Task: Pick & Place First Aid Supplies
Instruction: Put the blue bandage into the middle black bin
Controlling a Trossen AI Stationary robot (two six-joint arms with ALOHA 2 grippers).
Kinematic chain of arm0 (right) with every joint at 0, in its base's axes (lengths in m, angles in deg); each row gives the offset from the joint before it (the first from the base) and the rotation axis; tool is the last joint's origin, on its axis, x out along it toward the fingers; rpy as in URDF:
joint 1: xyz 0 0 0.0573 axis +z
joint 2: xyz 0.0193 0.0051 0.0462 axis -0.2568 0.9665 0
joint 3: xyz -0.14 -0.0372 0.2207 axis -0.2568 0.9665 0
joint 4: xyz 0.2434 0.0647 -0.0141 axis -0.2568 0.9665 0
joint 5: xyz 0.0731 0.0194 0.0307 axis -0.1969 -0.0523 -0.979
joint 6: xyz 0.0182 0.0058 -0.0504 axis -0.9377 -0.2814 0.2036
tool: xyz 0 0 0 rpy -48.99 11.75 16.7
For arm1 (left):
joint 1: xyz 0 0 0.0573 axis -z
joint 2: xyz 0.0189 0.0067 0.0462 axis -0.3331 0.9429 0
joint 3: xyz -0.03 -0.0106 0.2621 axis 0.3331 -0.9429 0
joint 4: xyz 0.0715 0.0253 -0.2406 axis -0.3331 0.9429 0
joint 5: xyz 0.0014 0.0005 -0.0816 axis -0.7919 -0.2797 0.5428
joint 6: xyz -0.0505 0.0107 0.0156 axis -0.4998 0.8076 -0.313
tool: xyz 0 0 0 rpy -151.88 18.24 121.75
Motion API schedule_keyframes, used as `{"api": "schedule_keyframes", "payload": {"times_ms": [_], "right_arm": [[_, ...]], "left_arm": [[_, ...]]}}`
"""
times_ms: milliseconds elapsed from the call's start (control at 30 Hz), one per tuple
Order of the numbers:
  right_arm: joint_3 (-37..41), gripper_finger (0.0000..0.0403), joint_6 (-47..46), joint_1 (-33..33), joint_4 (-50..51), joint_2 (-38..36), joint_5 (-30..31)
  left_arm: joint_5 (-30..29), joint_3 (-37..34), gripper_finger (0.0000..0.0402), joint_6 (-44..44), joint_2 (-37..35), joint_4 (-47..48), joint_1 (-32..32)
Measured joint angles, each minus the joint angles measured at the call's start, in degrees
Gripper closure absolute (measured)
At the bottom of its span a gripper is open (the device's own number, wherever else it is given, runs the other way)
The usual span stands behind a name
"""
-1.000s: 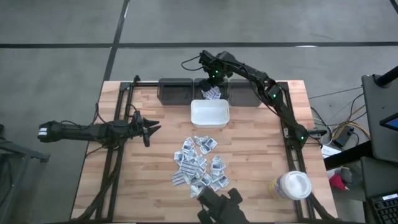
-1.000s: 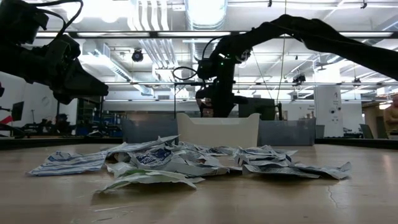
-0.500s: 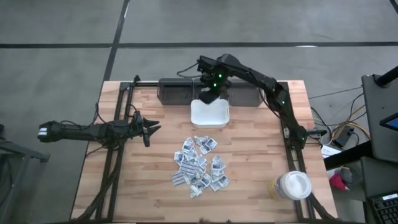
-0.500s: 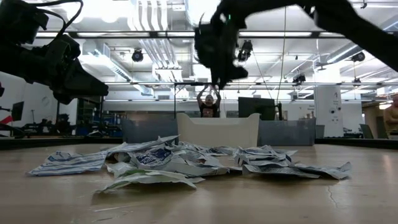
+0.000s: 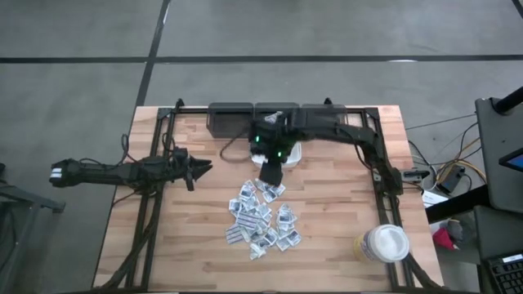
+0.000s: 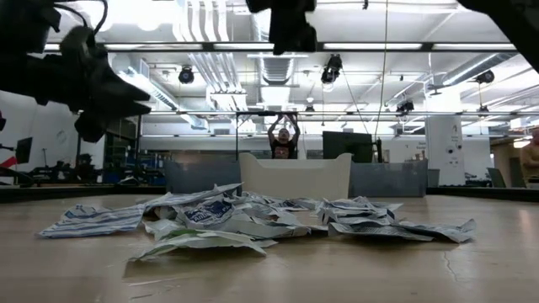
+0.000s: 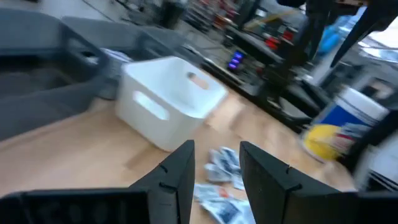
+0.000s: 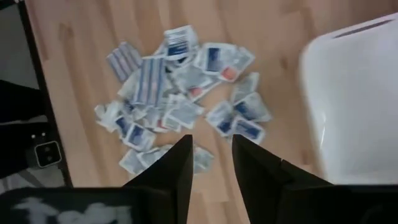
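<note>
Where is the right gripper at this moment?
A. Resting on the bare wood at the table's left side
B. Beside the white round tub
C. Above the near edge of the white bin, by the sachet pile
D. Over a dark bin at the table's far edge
C: in the high view the right gripper hangs over the white bin's near edge, just short of the pile of sachets, fingers open and empty.

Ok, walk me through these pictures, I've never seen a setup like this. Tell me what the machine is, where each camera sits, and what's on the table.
Two dark robot arms work at a wooden table. One camera looks down from above, one sits at table-top height, and one rides on each wrist. The right gripper hangs open and empty between the white bin and the pile of small first aid sachets. The left gripper waits open at the table's left side, away from the pile, holding nothing. Dark bins line the far edge, and a white round tub stands at the near right corner.
</note>
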Motion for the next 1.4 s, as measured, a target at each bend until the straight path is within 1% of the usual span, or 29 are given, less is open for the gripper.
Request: {"api": "schedule_keyframes", "payload": {"times_ms": [133, 200, 267, 333, 400, 433, 600, 767, 900, 1067, 1167, 1267, 1400], "right_arm": [[0.0, 0.0306, -4.4, 4.5, -1.0, 0.0, 0.8], [0.4, 0.031, -6.2, 7.0, -2.3, 0.0, 2.6], [1.0, 0.0313, -8.0, 9.5, -3.5, 0.0, 5.6], [1.3, 0.0318, -10.3, 11.7, -3.6, 0.2, 10.8], [1.7, 0.0323, -12.4, 13.3, -3.6, 0.1, 15.7], [2.0, 0.0326, -13.0, 13.9, -3.6, -0.2, 16.7], [4.4, 0.0342, -13.0, 15.5, -3.5, -1.1, 17.1], [9.6, 0.0359, -11.9, 15.4, -3.7, -4.0, 17.0], [17.3, 0.0371, -11.4, 15.1, -7.5, -9.1, 17.8], [31.1, 0.0381, -11.5, 15.1, -18.0, -19.5, 18.0], [39.6, 0.0385, -11.6, 15.1, -23.7, -26.4, 18.0], [47.5, 0.0385, -11.7, 15.1, -28.3, -33.4, 17.8], [57.0, 0.0385, -11.7, 15.1, -33.5, -42.8, 17.8]], "left_arm": [[6.3, 1.1, 0.0278, 0.0, 0.0, -0.1, 0.0], [9.1, 1.7, 0.0278, 0.1, 0.0, 0.0, 0.0], [11.6, 2.5, 0.0278, 0.3, 0.0, 0.0, 0.0], [13.6, 3.5, 0.0278, 0.5, 0.0, 0.5, 0.2], [14.5, 4.6, 0.0278, 1.0, 0.0, 1.3, 0.6], [14.6, 5.2, 0.0278, 1.4, 0.0, 1.7, 0.9], [14.5, 9.3, 0.0279, 3.7, 0.4, 6.9, 3.3], [13.5, 13.8, 0.028, 4.5, 2.8, 12.8, 6.0], [11.0, 16.7, 0.028, 4.5, 6.6, 14.9, 8.5], [6.9, 20.5, 0.028, 4.7, 13.8, 14.9, 11.8], [4.4, 23.6, 0.028, 4.9, 19.4, 14.9, 13.5], [3.0, 27.4, 0.028, 4.8, 25.8, 14.8, 14.9], [1.5, 34.0, 0.028, 4.6, 35.6, 16.6, 16.4]]}}
